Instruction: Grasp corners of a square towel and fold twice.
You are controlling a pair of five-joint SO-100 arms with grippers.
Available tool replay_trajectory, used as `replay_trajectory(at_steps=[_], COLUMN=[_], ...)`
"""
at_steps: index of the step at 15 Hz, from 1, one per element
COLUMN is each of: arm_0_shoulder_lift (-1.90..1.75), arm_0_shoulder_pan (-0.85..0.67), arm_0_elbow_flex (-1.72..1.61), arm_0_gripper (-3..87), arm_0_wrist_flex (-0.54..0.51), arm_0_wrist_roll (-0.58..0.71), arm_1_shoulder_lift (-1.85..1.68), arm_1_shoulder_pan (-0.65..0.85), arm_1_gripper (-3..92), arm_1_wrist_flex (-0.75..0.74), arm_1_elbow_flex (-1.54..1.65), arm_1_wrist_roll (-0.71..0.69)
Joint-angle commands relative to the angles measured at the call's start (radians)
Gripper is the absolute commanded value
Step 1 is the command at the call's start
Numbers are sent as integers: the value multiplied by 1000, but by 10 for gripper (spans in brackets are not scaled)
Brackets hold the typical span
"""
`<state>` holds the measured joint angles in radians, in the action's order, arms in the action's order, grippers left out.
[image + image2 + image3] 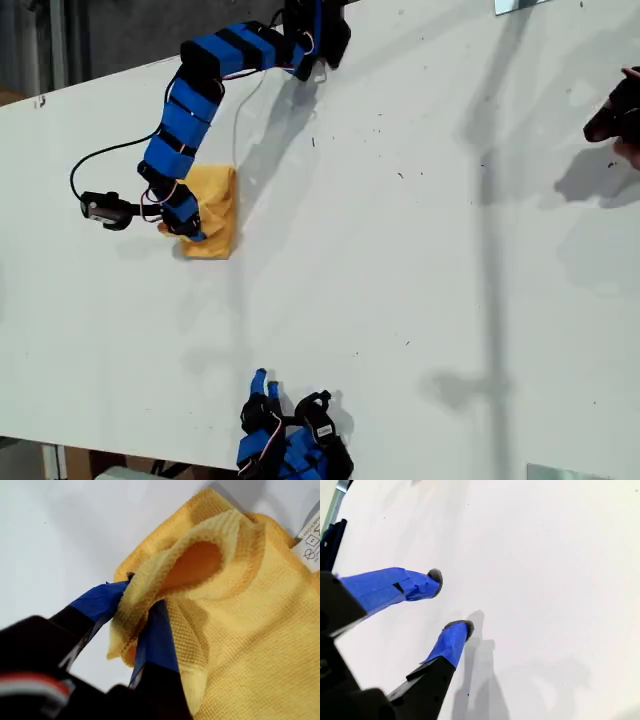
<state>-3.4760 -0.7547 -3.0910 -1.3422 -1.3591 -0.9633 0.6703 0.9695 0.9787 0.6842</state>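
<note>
The yellow-orange towel (216, 205) lies folded into a narrow strip on the white table (400, 260), toward the exterior view's left. My first gripper (190, 232) reaches down from the far edge and is shut on a rounded corner of the towel (250, 630). The pinched layers are bunched and lifted between its blue fingers (157, 635). A small white tag (312, 542) shows on the towel's edge. My second gripper (447, 602) is open over bare table with nothing between its fingertips. It sits at the near edge in the exterior view (265, 385), well away from the towel.
A person's hand (620, 115) holding something dark shows at the exterior view's right edge. A black cable (85, 165) loops beside the first arm. The first arm's base (315, 35) stands at the far table edge.
</note>
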Motion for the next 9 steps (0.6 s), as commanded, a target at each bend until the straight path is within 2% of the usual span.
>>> replay_trajectory(at_steps=[1,3,5,7,9], arm_0_shoulder_lift=[-3,-3,-3,-3,-3], arm_0_shoulder_pan=[-9,-9,-9,-9,-11], arm_0_elbow_flex=[-2,-2,-2,-2,-2], arm_0_gripper=[141,140,140,140,140], arm_0_wrist_flex=[9,9,9,9,9], arm_0_wrist_roll=[9,8,6,6,6], arm_1_shoulder_lift=[-32,-64,-110,-176,-367], arm_1_shoulder_pan=[-8,-11,-14,0,43], arm_1_gripper=[237,385,393,330,100], arm_1_wrist_flex=[-14,-14,-11,17,103], arm_1_elbow_flex=[-75,-57,-29,12,133], arm_1_wrist_roll=[-18,-21,-28,-28,-18])
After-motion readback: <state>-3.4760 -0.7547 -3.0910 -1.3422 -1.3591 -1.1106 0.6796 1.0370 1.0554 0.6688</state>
